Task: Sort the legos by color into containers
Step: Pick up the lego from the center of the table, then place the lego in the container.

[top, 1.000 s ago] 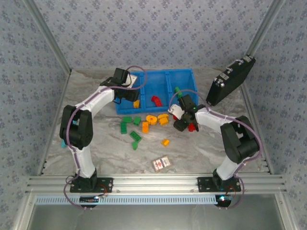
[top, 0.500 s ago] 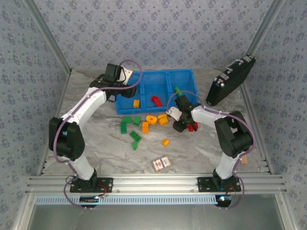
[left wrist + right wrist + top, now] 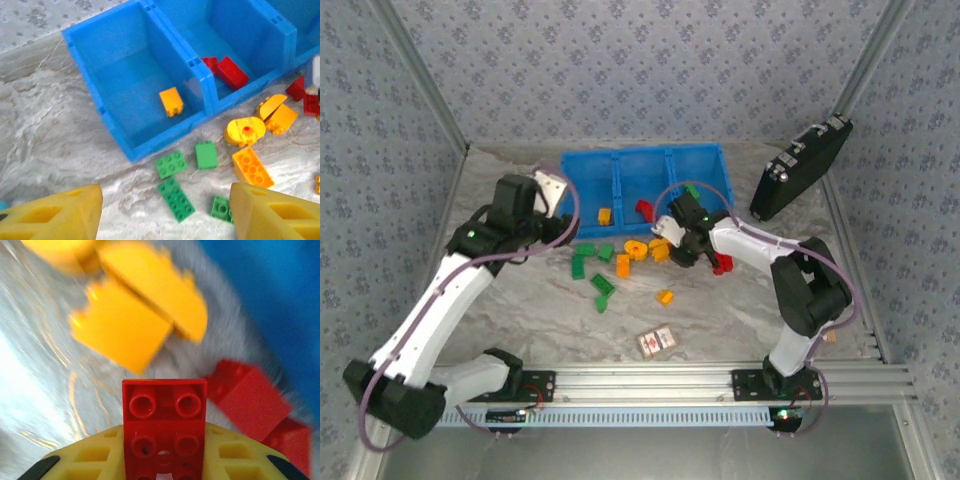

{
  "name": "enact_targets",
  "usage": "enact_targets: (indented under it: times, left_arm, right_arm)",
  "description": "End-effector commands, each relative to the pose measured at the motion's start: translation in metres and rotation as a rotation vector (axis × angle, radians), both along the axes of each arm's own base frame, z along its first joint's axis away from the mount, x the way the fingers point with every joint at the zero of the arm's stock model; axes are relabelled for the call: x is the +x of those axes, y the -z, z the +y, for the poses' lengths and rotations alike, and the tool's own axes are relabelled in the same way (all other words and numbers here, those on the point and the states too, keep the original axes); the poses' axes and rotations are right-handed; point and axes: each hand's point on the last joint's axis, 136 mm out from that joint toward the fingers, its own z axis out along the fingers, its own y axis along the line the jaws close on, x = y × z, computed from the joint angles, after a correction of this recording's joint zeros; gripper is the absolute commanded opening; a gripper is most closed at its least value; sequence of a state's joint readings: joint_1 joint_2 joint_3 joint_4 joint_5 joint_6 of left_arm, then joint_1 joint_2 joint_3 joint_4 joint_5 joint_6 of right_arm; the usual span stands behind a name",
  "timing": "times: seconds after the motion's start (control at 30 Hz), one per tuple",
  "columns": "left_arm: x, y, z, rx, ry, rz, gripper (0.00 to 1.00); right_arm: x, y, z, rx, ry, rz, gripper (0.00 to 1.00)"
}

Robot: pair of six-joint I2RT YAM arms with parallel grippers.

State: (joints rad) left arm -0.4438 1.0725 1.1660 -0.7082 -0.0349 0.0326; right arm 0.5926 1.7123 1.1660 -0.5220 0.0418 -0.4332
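The right gripper (image 3: 164, 452) is closed on a red brick (image 3: 165, 422), which sits stud-side up between its yellow fingers (image 3: 85, 460) and juts past their tips. In the overhead view this gripper (image 3: 674, 240) hovers low over the marbled table (image 3: 520, 300), just in front of the blue bin (image 3: 640, 151) where its middle and right compartments meet. Just beyond the held brick lie two orange-yellow curved pieces (image 3: 140, 315). More red bricks (image 3: 250, 402) lie to its right on the table, with the bin's wall behind them. The left gripper (image 3: 165, 200) is open with nothing between its fingers (image 3: 60, 215). It hangs near the bin's left front corner and looks across a scatter of loose bricks. Four green bricks (image 3: 176, 199) lie on the table between its fingertips and the bin's front wall. An orange brick (image 3: 252, 167) and a round yellow piece with a red dot (image 3: 245, 131) lie further right. Inside the bin, the left compartment holds one orange-yellow brick (image 3: 171, 101), the middle one holds red bricks (image 3: 231, 72), and the right one holds a green brick (image 3: 691, 188). One small orange brick (image 3: 664, 296) lies apart from the rest, nearer the arms' bases.
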Motion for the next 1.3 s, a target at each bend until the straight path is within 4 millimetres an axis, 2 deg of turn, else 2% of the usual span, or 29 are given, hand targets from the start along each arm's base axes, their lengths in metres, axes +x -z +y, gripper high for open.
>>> enact_targets:
  times: [0.0,0.1,0.2,0.33,0.43,0.5,0.67,0.77,0.87,1.07,1.27]
  left_arm:
    - [-0.026,0.02,0.008,-0.016,0.003,0.074,0.69]
    - [-0.041,0.04,0.008,-0.079,-0.036,0.132,0.68]
    - [-0.053,0.066,0.005,-0.141,-0.094,0.191,0.68]
    - [-0.063,0.089,-0.009,-0.181,-0.128,0.243,0.68]
    - [-0.059,0.089,-0.029,-0.182,-0.124,0.221,0.68]
    - [-0.055,0.091,-0.041,-0.18,-0.133,0.232,0.68]
    - [-0.043,0.102,-0.081,-0.338,-0.198,0.312,0.69]
    - [-0.036,0.119,-0.1,-0.257,-0.197,0.34,0.69]
    - [-0.025,0.126,-0.119,-0.24,-0.187,0.353,0.69]
    - [-0.015,0.145,-0.128,-0.145,-0.216,0.386,0.7]
    - [-0.011,0.165,-0.14,-0.075,-0.205,0.429,0.7]
  right_arm:
    - [0.022,-0.06,0.029,0.092,-0.01,-0.136,0.29]
    - [0.05,-0.08,0.044,0.103,-0.015,-0.226,0.29]
    - [0.078,-0.081,0.052,0.068,-0.006,-0.259,0.29]
    - [0.106,-0.067,0.061,0.03,0.011,-0.256,0.31]
    - [0.121,-0.052,0.066,0.018,0.019,-0.247,0.31]
    - [0.125,-0.044,0.068,0.003,0.021,-0.234,0.32]
    - [0.136,-0.033,0.071,0.008,0.032,-0.226,0.33]
    - [0.142,-0.026,0.071,0.007,0.037,-0.217,0.33]
    - [0.143,-0.023,0.072,0.002,0.014,-0.216,0.38]
    - [0.149,-0.023,0.068,0.014,-0.004,-0.216,0.46]
    - [0.154,-0.025,0.071,0.054,-0.009,-0.222,0.5]
